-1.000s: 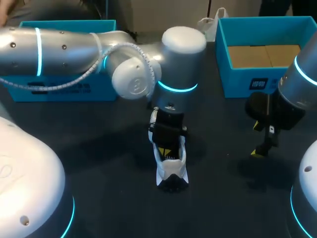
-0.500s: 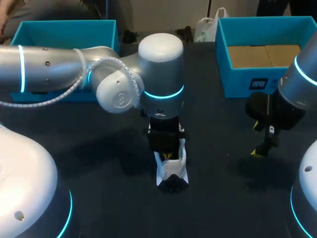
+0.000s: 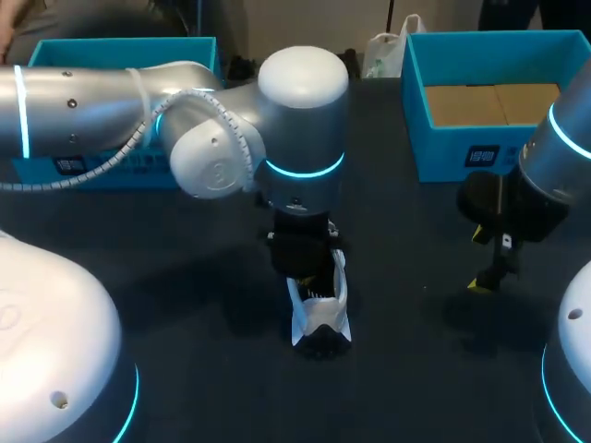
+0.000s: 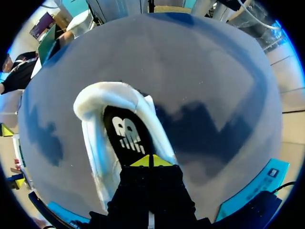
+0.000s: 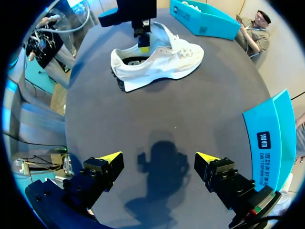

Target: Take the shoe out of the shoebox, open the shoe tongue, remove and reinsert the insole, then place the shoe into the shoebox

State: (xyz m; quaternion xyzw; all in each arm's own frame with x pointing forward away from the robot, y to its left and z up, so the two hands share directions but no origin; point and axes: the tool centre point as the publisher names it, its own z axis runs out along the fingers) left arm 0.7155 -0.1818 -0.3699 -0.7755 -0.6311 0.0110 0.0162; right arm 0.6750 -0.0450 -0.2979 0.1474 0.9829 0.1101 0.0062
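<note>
Reaching into the shoe: insole step under way

Out of its box, the white sneaker (image 3: pixel 319 318) stands upright on the dark table (image 3: pixel 185 305) near the middle, between the two arms, so the first step looks done. The left gripper (image 4: pixel 152 161) is down in the shoe's opening toward the tongue end, its yellow tips pressed together right over the black insole (image 4: pixel 126 134), which lies flat inside. Whether a thin edge of the insole is nipped between the tips cannot be made out; it may be. The tongue is hidden behind the gripper from above, so I cannot say how far it is opened.

The right gripper (image 5: pixel 161 161) hangs over bare table well apart from the sneaker, fingers spread wide and holding nothing, just in front of the blue shoebox (image 3: pixel 443 159). A second blue box (image 3: pixel 120 55) sits at the far left.

By my reading the task is about midway: the insole is not yet out, and pulling it, refitting it and boxing the sneaker all remain.
</note>
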